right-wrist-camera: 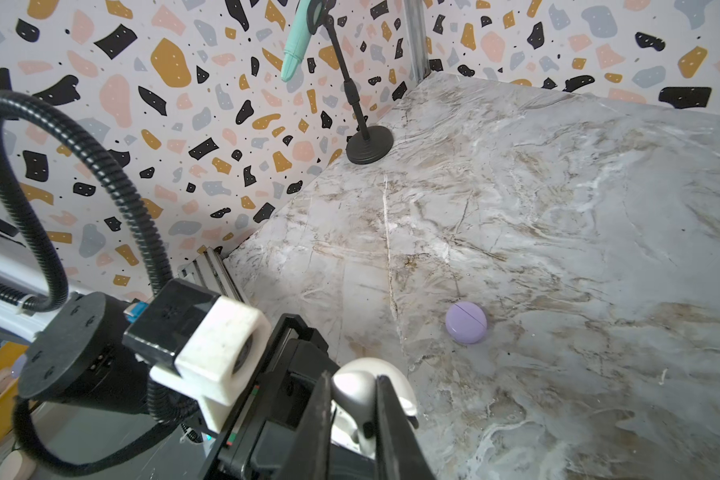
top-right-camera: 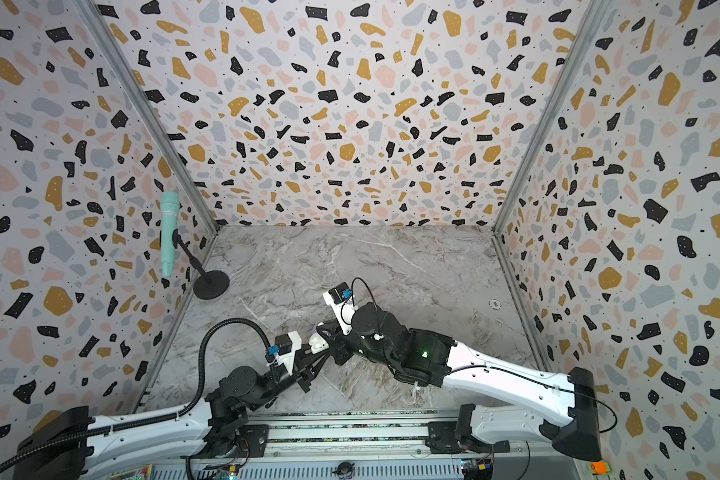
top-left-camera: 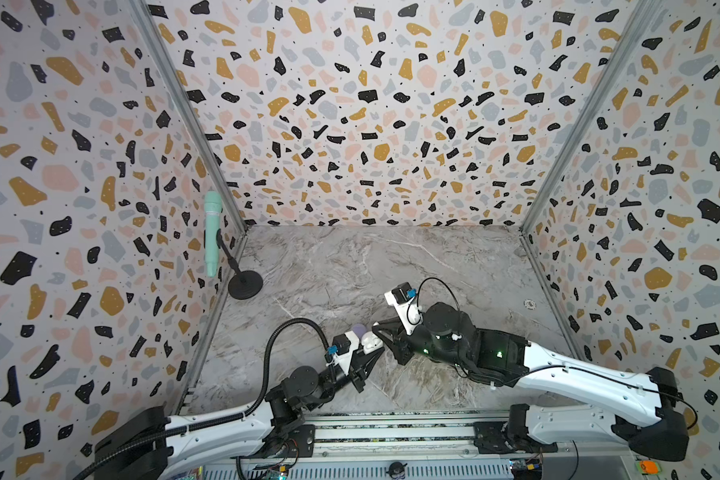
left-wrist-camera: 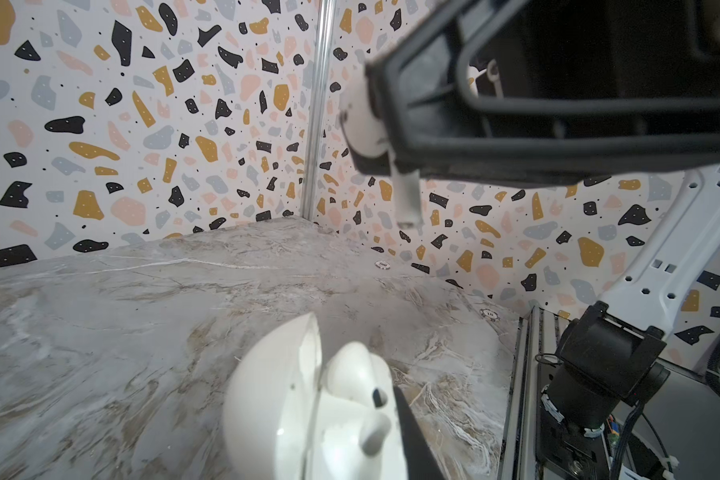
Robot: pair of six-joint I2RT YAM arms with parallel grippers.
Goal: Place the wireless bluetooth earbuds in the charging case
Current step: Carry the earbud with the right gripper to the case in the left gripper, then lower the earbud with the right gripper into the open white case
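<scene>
**Much Stays Out of Sight**

In the left wrist view the white case (left-wrist-camera: 275, 399) is blurred and cut off by the bottom edge. The white earbud (left-wrist-camera: 364, 133) above it is blurred too. In the top right view the lavender case (top-left-camera: 359, 331) is mostly hidden behind the right gripper.

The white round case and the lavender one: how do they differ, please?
The white round plastic case is hinged open; the lavender round plastic case is closed. The left gripper holds the white one; the lavender one lies on the marble table. Both are small and rounded.

Terrazzo-print walls (top-left-camera: 350, 104) around grey marble floor (top-left-camera: 391, 257)
</scene>
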